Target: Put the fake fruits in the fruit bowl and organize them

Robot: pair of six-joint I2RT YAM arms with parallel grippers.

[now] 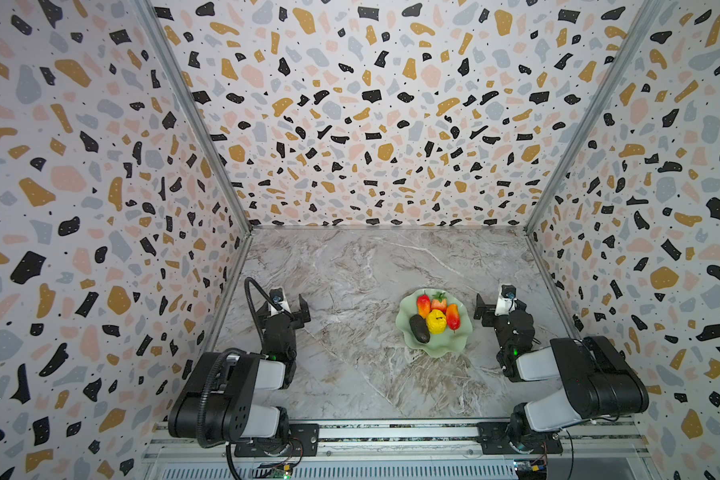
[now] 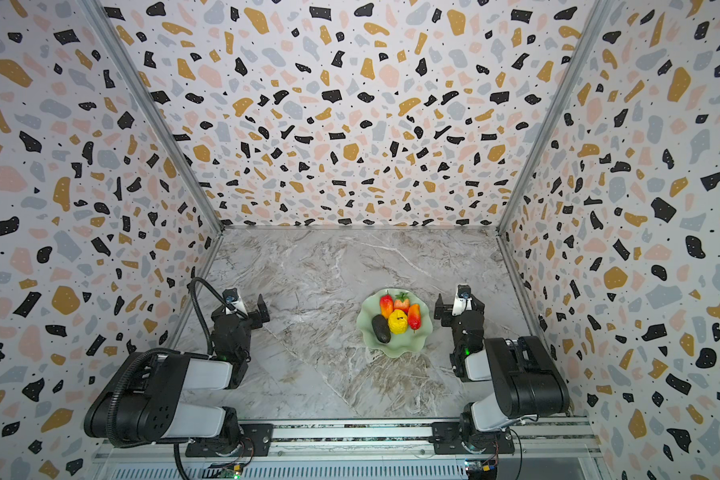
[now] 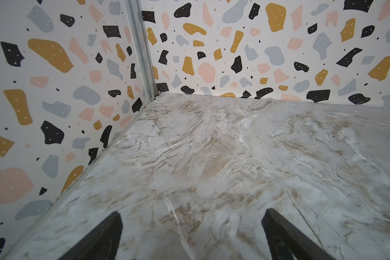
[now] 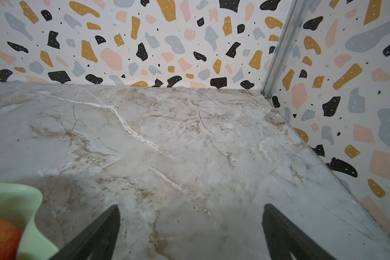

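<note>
All five fake fruits (image 2: pixel 398 321) are inside the fruit bowl (image 1: pixel 443 348) in both top views, and I can't spot anything loose on the marble table (image 1: pixel 350 270). The bowl is roughly at 3 o'clock from the table's middle. Inside it, the bumpy yellow fruit (image 1: pixel 436 321) is about dead centre. The dark oblong fruit (image 1: pixel 419 329) is at 8 o'clock, touching it, with its long axis running 11 to 5. The strawberry (image 1: pixel 439 302) is at 12, one red-orange oval (image 1: pixel 423 304) at 11, and the other red-orange oval (image 1: pixel 453 316) at 3, lying 12 to 6 lengthwise. The right gripper (image 4: pixel 190 208) is spread wide with nothing between its fingers, and the bowl is just beside it at its 9 o'clock. Its wrist view catches a bit of green rim and a red fruit. The left gripper (image 3: pixel 192 215) is wide open and empty too, well apart from the bowl, which is off at its 3 o'clock. Looks finished to me, but if anything needs a nudge, the right arm is clearly the nearer one.
</note>
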